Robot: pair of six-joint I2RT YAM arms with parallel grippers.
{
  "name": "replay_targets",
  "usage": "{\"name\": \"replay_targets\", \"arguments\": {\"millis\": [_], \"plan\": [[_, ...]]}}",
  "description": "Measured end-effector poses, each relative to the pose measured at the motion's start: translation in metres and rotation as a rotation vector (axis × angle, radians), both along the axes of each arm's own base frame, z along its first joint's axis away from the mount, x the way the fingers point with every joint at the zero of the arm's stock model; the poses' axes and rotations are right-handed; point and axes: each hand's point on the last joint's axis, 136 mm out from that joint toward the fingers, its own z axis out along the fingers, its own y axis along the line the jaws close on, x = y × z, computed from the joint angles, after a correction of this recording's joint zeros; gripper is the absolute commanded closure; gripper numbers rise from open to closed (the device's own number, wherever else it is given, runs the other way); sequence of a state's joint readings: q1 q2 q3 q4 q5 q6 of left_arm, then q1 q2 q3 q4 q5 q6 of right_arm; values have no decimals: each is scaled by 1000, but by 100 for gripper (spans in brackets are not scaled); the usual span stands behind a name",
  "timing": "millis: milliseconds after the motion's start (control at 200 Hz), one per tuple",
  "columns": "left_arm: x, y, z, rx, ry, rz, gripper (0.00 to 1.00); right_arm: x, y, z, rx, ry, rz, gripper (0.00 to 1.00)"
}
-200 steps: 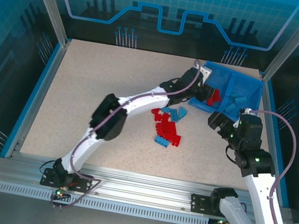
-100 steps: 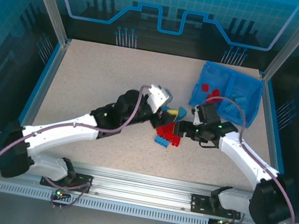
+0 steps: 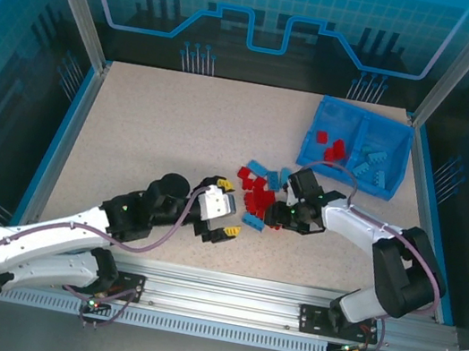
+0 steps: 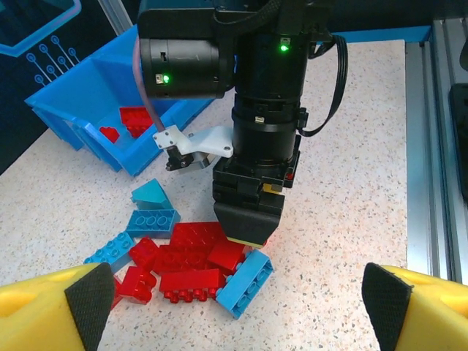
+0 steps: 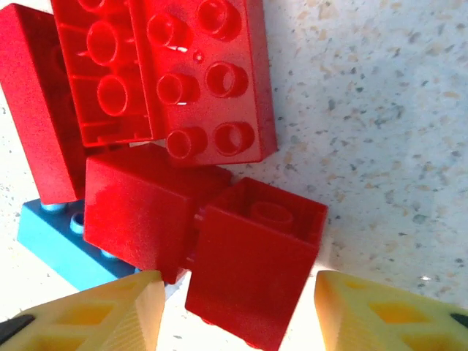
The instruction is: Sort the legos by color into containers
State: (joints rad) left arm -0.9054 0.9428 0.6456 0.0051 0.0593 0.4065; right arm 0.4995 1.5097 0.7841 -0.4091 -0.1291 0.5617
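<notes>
The loose legos [image 3: 257, 200] lie heaped mid-table, red ones with light blue at the edges. The right gripper [image 5: 235, 296] points down at a tilt on the heap's right side, between it and the far-right blue tray [image 3: 312, 135] holding red bricks left and blue right; its yellow fingers straddle a red brick [image 5: 252, 270], and I cannot tell whether they pinch it. The left gripper [image 4: 235, 292] hangs just left of the heap, jaws wide apart, over a speckled beige tabletop [image 3: 152, 125] ringed by clear panels and a near aluminium rail [image 3: 212, 303].
</notes>
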Motion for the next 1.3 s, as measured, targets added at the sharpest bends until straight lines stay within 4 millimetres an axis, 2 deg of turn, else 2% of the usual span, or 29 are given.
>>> {"name": "replay_targets", "arguments": {"millis": [210,535,680,785,855,940,1056,1121,1216,1296], "plan": [[1,-5,-10,25,-2,-18,4,7,-1,1,-13,-31,-17,59],[3,-7,-4,4,-19,-18,1,9,-28,-1,-150,-76,-67,61],[5,-9,-7,7,-15,-18,1,9,-32,0,-173,-84,-74,69],[5,-9,-9,11,-12,-17,1,9,-41,7,-204,-105,-89,70],[5,-9,-9,8,-7,-12,1,14,-46,23,-206,-152,-109,70],[9,-9,-9,1,-3,7,1,36,-56,58,-196,-251,-160,70],[17,-11,-16,-1,34,49,1,92,-82,118,-177,-419,-283,69],[20,-13,-25,6,72,74,1,122,-102,144,-186,-490,-352,69],[26,-14,-29,-1,113,111,1,167,-127,162,-222,-551,-422,69],[30,-16,-24,-27,140,144,1,201,-141,156,-260,-555,-451,70]]}}
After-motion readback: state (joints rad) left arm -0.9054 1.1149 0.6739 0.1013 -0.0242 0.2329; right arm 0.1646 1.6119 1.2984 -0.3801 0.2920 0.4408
